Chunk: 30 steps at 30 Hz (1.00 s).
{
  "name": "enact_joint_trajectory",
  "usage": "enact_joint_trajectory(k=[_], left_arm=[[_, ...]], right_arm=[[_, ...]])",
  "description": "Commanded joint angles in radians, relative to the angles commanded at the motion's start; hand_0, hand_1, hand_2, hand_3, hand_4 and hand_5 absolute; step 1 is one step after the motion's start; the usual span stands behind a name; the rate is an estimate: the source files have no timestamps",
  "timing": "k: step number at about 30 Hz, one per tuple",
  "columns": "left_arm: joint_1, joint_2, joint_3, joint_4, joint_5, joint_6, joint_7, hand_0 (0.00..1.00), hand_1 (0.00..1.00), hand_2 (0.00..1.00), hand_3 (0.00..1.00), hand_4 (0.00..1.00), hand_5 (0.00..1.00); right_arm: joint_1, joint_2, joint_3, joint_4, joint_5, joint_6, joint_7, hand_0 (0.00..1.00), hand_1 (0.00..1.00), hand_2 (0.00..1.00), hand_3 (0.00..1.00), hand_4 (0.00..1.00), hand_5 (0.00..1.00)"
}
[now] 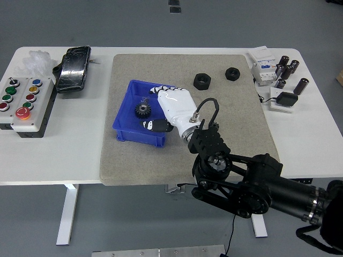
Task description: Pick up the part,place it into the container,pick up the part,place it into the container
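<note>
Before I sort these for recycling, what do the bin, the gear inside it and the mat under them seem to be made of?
The blue bin looks like moulded plastic: uniform colour, a slight sheen on its rim. The gear seems to be dark metal with cut teeth, though black plastic cannot be ruled out. The grey mat looks like felt or a similar fabric: matte, speckled, with soft edges.
</note>
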Motion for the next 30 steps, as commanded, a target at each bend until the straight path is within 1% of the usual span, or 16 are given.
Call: enact_joint_trajectory(k=[2, 3, 6, 8, 10, 14, 15, 16, 20, 21, 26, 27, 30], left_arm=[[0.003, -0.005, -0.002, 0.0, 0.003, 0.0, 0.001, 0.705, 0.728, 0.719, 0.806, 0.827, 0.491], [0.004, -0.007, -0.004, 0.0, 0.004, 0.0, 0.002, 0.704, 0.727, 0.72, 0.807, 0.827, 0.488], [0.008, -0.01, -0.008, 0.0, 0.007, 0.002, 0.004, 0.704, 0.727, 0.72, 0.807, 0.827, 0.488], [0.009, -0.009, -0.009, 0.0, 0.007, 0.002, 0.004, 0.704, 0.727, 0.72, 0.807, 0.827, 0.488], [0.01, -0.008, -0.008, 0.0, 0.006, 0.003, 0.004, 0.704, 0.727, 0.722, 0.805, 0.825, 0.486], [0.009, -0.002, 0.0, 0.0, 0.0, 0.001, -0.001, 0.704, 0.727, 0.722, 0.805, 0.825, 0.486], [0.008, 0.0, 0.001, 0.0, 0.0, 0.001, -0.003, 0.703, 0.724, 0.719, 0.803, 0.815, 0.468], [0.007, 0.003, 0.003, 0.0, -0.002, 0.001, -0.004, 0.703, 0.724, 0.719, 0.803, 0.815, 0.468], [0.006, 0.006, 0.005, 0.0, -0.005, 0.0, -0.007, 0.703, 0.724, 0.719, 0.803, 0.815, 0.468], [0.005, 0.005, 0.005, 0.0, -0.005, 0.0, -0.007, 0.701, 0.722, 0.717, 0.8, 0.808, 0.46], [0.004, -0.002, 0.009, 0.0, -0.008, -0.001, -0.009, 0.701, 0.722, 0.717, 0.8, 0.808, 0.46], [0.004, -0.003, 0.011, 0.0, -0.012, 0.0, -0.011, 0.7, 0.72, 0.716, 0.798, 0.803, 0.454], [0.005, -0.005, 0.014, 0.0, -0.019, 0.001, -0.015, 0.7, 0.72, 0.716, 0.798, 0.803, 0.454]], right_arm=[[-0.026, -0.022, 0.051, 0.0, -0.021, 0.008, 0.0, 0.603, 0.747, 0.788, 0.8, 0.909, 0.45], [-0.041, -0.035, 0.078, -0.002, -0.024, 0.027, 0.0, 0.495, 0.709, 0.776, 0.802, 0.907, 0.454], [-0.084, -0.067, 0.149, -0.012, 0.0, 0.088, 0.0, 0.495, 0.709, 0.776, 0.802, 0.907, 0.454], [-0.115, -0.083, 0.189, -0.023, 0.022, 0.109, 0.0, 0.495, 0.709, 0.776, 0.802, 0.907, 0.454], [-0.141, -0.091, 0.218, -0.035, 0.036, 0.112, 0.0, 0.485, 0.694, 0.763, 0.795, 0.89, 0.441], [-0.182, -0.087, 0.244, -0.068, 0.047, 0.106, 0.0, 0.485, 0.694, 0.763, 0.795, 0.89, 0.441], [-0.186, -0.086, 0.245, -0.075, 0.042, 0.113, 0.0, 0.423, 0.662, 0.729, 0.772, 0.89, 0.447], [-0.19, -0.085, 0.241, -0.084, 0.032, 0.132, 0.0, 0.423, 0.662, 0.729, 0.772, 0.89, 0.447], [-0.189, -0.087, 0.216, -0.099, 0.023, 0.174, 0.0, 0.423, 0.662, 0.729, 0.772, 0.89, 0.447], [-0.188, -0.087, 0.209, -0.102, 0.025, 0.178, 0.0, 0.339, 0.57, 0.568, 0.67, 0.608, 0.297], [-0.18, -0.081, 0.185, -0.115, 0.032, 0.186, 0.0, 0.339, 0.57, 0.568, 0.67, 0.608, 0.297], [-0.179, -0.08, 0.183, -0.117, 0.033, 0.193, 0.0, 0.307, 0.487, 0.389, 0.498, 0.277, 0.091], [-0.177, -0.081, 0.178, -0.119, 0.033, 0.209, 0.0, 0.307, 0.487, 0.389, 0.498, 0.277, 0.091]])
